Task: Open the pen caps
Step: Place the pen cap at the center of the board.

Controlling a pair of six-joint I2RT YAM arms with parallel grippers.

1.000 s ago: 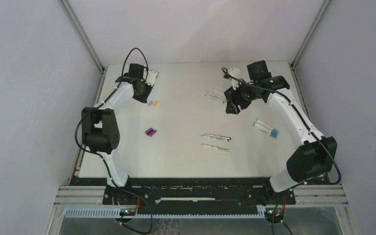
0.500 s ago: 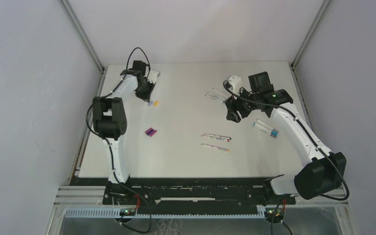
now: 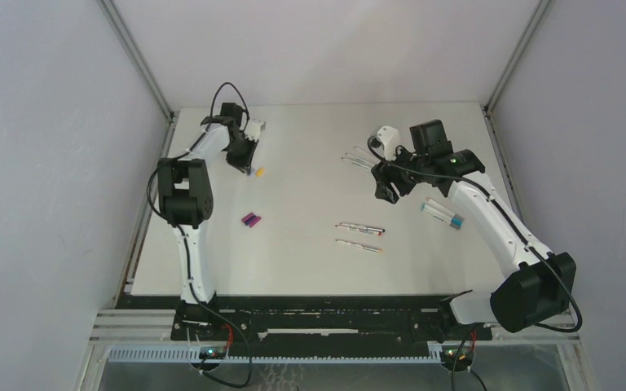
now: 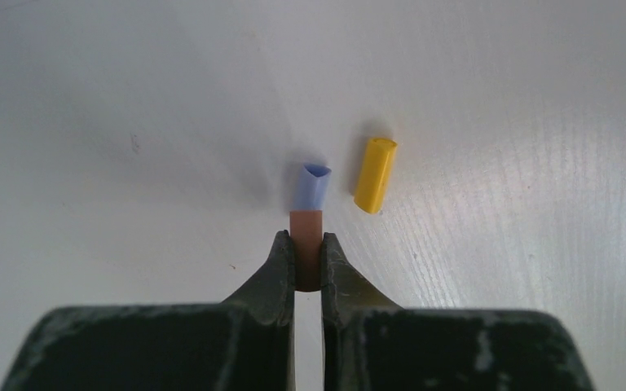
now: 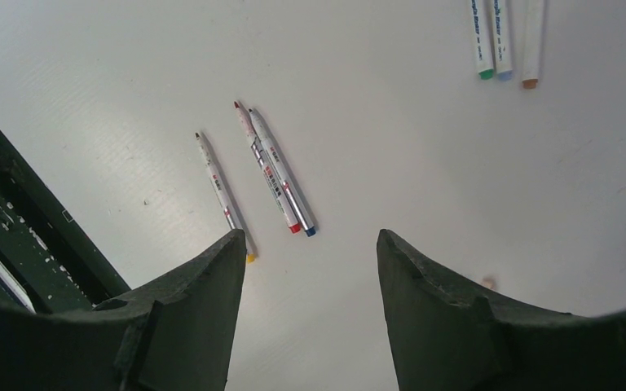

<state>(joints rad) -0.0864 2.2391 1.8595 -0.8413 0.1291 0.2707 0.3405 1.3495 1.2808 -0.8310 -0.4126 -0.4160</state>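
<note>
Between the tight tips of the left gripper (image 4: 307, 241), a half-hidden brown cap (image 4: 306, 221); right gripper (image 5: 310, 238) spread, empty.

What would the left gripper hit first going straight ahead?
Probably the pale blue cap: it lies right ahead of the brown cap pinched in the left gripper. The yellow cap sits aside.

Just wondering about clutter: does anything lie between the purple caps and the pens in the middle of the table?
No. The overhead view shows only bare table between the purple caps and those middle pens.
</note>
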